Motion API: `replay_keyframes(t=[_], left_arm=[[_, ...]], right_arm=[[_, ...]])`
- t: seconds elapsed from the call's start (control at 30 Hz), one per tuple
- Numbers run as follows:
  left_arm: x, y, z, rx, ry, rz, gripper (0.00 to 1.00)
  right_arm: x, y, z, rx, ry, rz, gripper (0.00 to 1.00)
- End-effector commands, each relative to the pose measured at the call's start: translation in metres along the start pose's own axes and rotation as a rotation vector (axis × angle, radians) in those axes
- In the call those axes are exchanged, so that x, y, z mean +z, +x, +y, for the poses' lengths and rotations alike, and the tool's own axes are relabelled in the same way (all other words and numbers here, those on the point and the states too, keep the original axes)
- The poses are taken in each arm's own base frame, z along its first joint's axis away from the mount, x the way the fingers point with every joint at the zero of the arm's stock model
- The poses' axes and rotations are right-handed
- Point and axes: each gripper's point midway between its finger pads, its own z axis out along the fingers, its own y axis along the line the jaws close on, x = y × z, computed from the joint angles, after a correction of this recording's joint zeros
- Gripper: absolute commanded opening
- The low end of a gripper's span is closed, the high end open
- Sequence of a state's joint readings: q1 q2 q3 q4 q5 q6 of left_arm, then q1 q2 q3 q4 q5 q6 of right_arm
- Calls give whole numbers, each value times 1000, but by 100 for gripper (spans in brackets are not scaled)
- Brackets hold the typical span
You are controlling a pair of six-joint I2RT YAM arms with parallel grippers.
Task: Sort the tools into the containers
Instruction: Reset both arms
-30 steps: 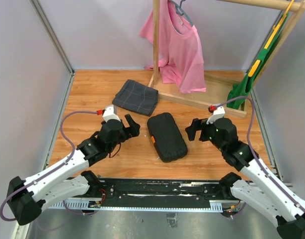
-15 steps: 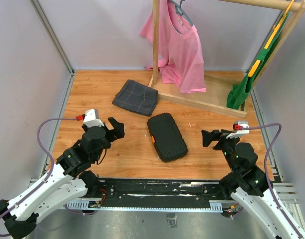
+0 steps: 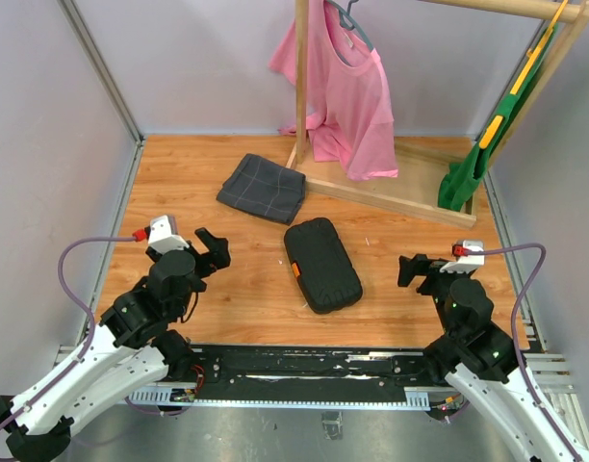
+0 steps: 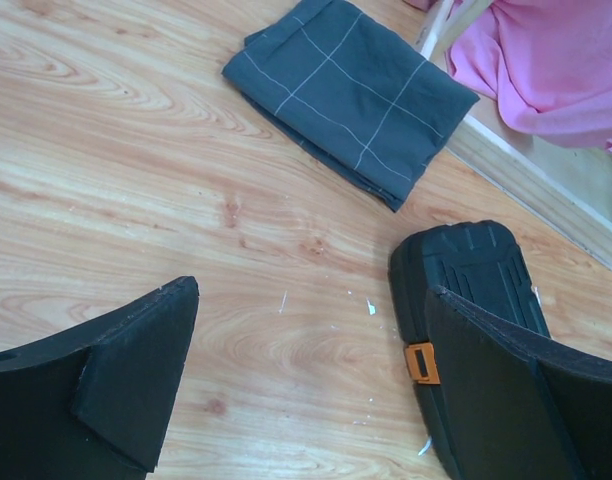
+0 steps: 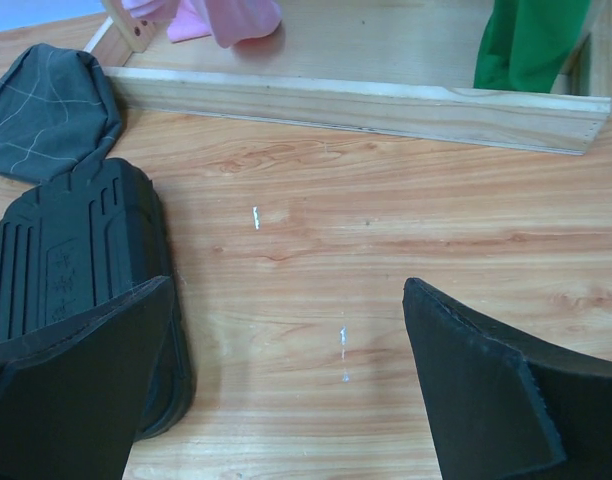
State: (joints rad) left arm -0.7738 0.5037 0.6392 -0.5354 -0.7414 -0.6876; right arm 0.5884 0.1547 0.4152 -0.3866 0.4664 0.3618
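Observation:
The closed black tool case [image 3: 321, 265] lies flat mid-table, its orange clasp [image 3: 295, 270] on the left side. No tools are in view. My left gripper [image 3: 215, 248] hovers open to the left of the case, holding nothing. In the left wrist view the case [image 4: 471, 265] and clasp [image 4: 420, 362] sit by the right finger of that gripper [image 4: 311, 300]. My right gripper [image 3: 418, 269] is open and empty, off to the case's right. In the right wrist view the case [image 5: 76, 250] lies beside the left finger of that gripper [image 5: 288, 290].
A folded dark grey checked cloth [image 3: 263, 187] lies behind the case. A wooden clothes rack base [image 3: 391, 195] spans the back right, with a pink shirt [image 3: 347, 96] and a green garment [image 3: 473, 164] hanging. Walls close in both sides.
Both arms have moved sideways away from the case, the left one going left and the right one going right. The case has not moved.

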Motion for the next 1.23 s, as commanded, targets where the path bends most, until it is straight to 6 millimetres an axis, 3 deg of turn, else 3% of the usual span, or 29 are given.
replay_keyframes(t=[0.0,0.27,1.2], left_arm=[[2,0,11,-22,-56,-27,99],[3,3,22,-54,-100,-42,99],[8,15,29,-45,-119,-44,99]], right_arm=[[-1,1,-9,3,52,-6,99],[-3,8,-14,4,60,1,99],[-5,3,-10,6,33,-13,99]])
